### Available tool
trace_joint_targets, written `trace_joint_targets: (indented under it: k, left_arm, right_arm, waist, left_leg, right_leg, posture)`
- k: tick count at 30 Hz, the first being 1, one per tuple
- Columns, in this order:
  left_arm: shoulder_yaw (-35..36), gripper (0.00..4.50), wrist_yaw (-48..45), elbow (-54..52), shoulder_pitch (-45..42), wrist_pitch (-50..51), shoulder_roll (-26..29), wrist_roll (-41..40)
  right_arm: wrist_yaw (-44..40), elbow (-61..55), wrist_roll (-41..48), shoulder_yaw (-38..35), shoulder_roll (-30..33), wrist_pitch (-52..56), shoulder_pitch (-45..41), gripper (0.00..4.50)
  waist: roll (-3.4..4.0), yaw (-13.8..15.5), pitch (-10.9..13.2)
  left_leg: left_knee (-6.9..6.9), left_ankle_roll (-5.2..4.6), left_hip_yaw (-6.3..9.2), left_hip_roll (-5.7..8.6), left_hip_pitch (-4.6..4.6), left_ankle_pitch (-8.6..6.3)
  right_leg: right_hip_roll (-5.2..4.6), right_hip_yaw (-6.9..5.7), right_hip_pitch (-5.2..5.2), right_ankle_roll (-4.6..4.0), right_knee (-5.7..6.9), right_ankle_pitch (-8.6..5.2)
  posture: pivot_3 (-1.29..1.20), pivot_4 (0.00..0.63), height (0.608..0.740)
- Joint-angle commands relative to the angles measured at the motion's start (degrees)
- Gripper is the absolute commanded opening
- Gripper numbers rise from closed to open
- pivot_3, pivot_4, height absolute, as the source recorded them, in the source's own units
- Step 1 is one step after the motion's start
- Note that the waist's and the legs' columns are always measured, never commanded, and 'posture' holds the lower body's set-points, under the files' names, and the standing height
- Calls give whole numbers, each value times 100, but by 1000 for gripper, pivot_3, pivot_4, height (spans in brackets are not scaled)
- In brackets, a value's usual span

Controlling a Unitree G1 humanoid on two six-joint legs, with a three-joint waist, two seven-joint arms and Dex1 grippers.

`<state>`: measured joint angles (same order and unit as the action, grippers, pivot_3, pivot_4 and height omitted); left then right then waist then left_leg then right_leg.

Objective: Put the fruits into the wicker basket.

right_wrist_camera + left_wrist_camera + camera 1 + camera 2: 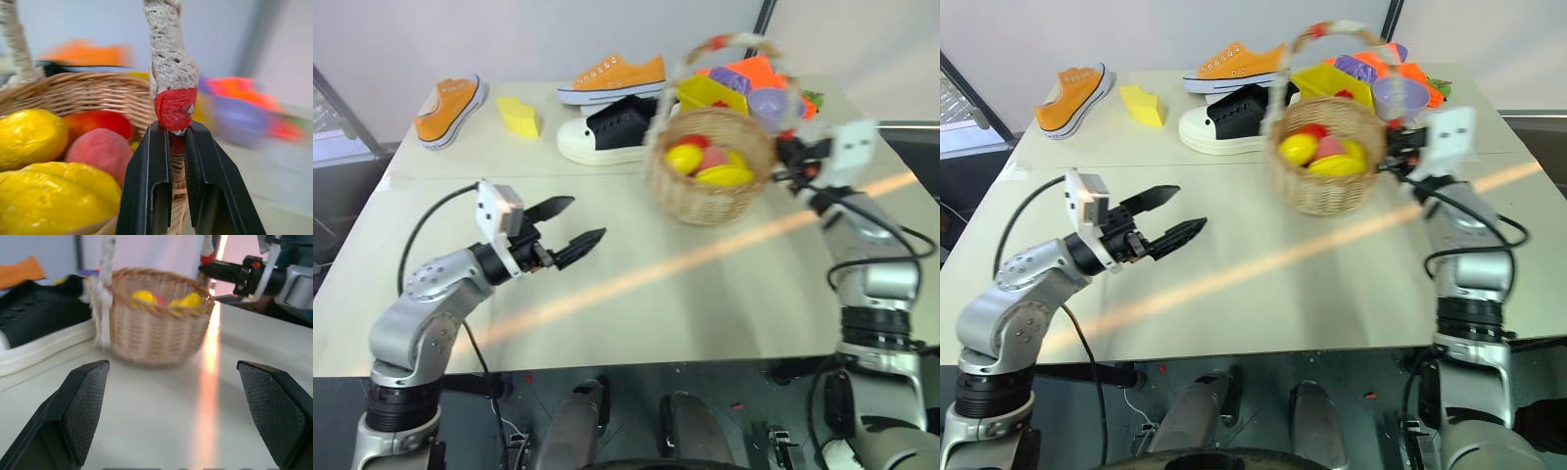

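The wicker basket (pixel 710 186) hangs above the table at the right. Inside it lie the two yellow fruits, an oval lemon-like one (pixel 683 157) and a larger ridged one (pixel 726 176), along with a red and a pink toy fruit. My right gripper (pixel 177 132) is shut on the foot of the basket's handle (pixel 171 63), just under its red band, on the basket's right side. My left gripper (pixel 578 223) hovers open over the bare table left of the basket, holding nothing and pointing toward it.
Behind the basket sit a yellow plastic bin (pixel 710 93) and a lilac bowl (pixel 769 101). A black shoe (pixel 607 127), two orange sneakers (pixel 450 108) (pixel 612 76) and a pale yellow wedge (pixel 519 116) line the back of the table.
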<state>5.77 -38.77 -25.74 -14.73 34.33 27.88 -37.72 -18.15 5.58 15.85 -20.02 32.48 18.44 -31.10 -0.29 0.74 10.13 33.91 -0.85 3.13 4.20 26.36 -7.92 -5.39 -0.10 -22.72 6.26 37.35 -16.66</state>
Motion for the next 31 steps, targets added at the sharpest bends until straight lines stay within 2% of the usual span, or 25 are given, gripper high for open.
trace_joint_targets:
  k: [1, 6, 8, 9, 12, 17, 22, 26, 31]
  left_arm:
    - [-224, 4500, -77, -25, -220, -174, -79, 59]
    - [-459, 4500, -159, 200, -420, -327, -141, 246]
    - [-431, 4500, -135, 267, -484, -354, -157, 245]
    - [-420, 4500, -125, 293, -498, -374, -147, 266]
    - [-373, 4500, -87, 328, -440, -432, -87, 359]
    - [-57, 4500, -21, 499, -47, -628, 132, 591]
    - [355, 4500, 71, 741, 772, -1031, 456, 1018]
    - [751, 4500, 110, 979, 1407, -1371, 554, 1226]
    - [1011, 4500, 118, 1155, 1837, -1575, 505, 1249]
  right_arm:
    - [307, 205, -75, -411, 202, -284, -146, 29]
    - [450, 906, -251, -483, 455, -380, -198, 29]
    - [410, 930, -205, -495, 479, -358, -178, 992]
    - [407, 868, -188, -509, 481, -345, -134, 1317]
    - [335, 548, -226, -501, 532, -357, 151, 2875]
    - [-133, -98, 108, -896, 627, -385, 1134, 2875]
    - [-1175, -778, 1064, -1506, 577, -175, 2390, 2875]
    - [-1939, -1233, 1288, -1259, 572, -110, 3260, 2875]
    - [-2201, -1478, 1202, -628, 430, -138, 3406, 2875]
  waist:
    - [1, -60, 0]
    - [10, -153, 0]
    - [16, -155, 3]
    - [17, -153, 3]
    - [17, -137, 3]
    - [16, -85, 3]
    - [23, -35, 1]
    - [24, -45, 0]
    - [27, -53, -2]
  left_leg:
    - [0, -1, -3, -7, -2, 0]
    - [-2, -3, -4, -10, -7, 2]
    - [-1, -5, -6, -9, -6, 3]
    - [-1, -5, -7, -9, -7, 3]
    - [1, -5, -6, -10, -7, 3]
    - [9, -6, 1, -8, -7, 1]
    - [5, -9, 0, -9, -10, -1]
    - [1, -9, 0, -13, -21, -7]
    - [0, 2, 0, -13, -18, -19]
  right_leg:
    - [5, 1, 0, 0, 0, 0]
    - [10, 1, 5, 0, 1, 0]
    - [11, 1, 5, 1, 1, 0]
    - [11, 0, 5, 1, 1, 0]
    - [11, 0, 7, 2, 2, 0]
    - [9, -4, 19, 1, -3, -1]
    - [6, 0, 18, -7, -4, -5]
    - [1, 2, 26, -20, -12, -12]
    - [-7, 6, 27, -22, -26, -14]
  posture:
    - [0, 150, 740]
    - [0, 150, 740]
    - [0, 150, 740]
    - [0, 150, 740]
    - [0, 150, 740]
    - [0, 150, 740]
    - [0, 150, 740]
    - [0, 150, 740]
    - [0, 150, 740]
